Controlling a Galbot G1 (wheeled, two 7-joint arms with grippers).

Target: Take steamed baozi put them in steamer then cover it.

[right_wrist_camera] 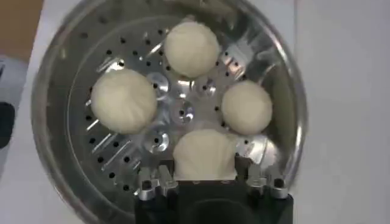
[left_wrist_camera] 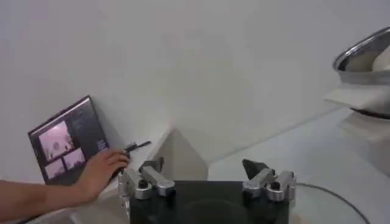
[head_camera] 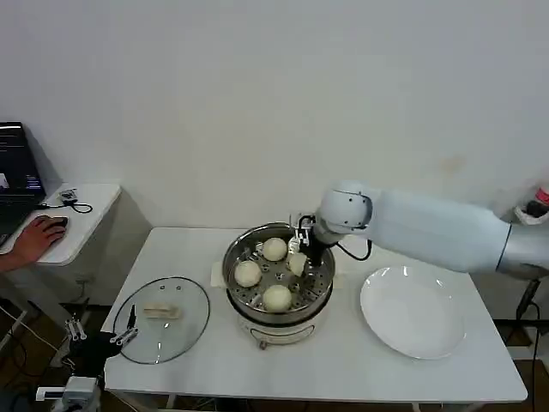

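Right gripper (right_wrist_camera: 205, 176) down inside the steamer (right_wrist_camera: 61, 73), jaws clamped either side of the fourth steamed baozi (right_wrist_camera: 205, 155), the bun filling the gap between them and sitting at or just above the perforated tray. Other three steamed baozi loose on the tray: one opposite the gripper, one to each side, all close together around the tray's centre but not clearly touching.

From the head view, same right gripper (head_camera: 299, 247) seen at the steamer's right inner edge, with the held bun (head_camera: 297, 263) just beneath it; right arm reaching in from the robot's right, stretched long and nearly level over the desk (head_camera: 343, 360), wrist bent down into the pot. Steamer (head_camera: 236, 257) standing mid-desk on its white base. White plate (head_camera: 416, 313) bare on the right, well apart from the steamer. Glass lid (head_camera: 163, 319) lying flat on the left part of the desk, near the steamer but not touching it.

Left gripper (head_camera: 101, 339) held well up at the desk's left front corner, seen just beside the lid's rim. In the left wrist view, left gripper (left_wrist_camera: 207, 173) with jaws wide apart, holding nothing, the lid's curved rim (left_wrist_camera: 341, 198) at the lower right; steamer's rim at the far edge.
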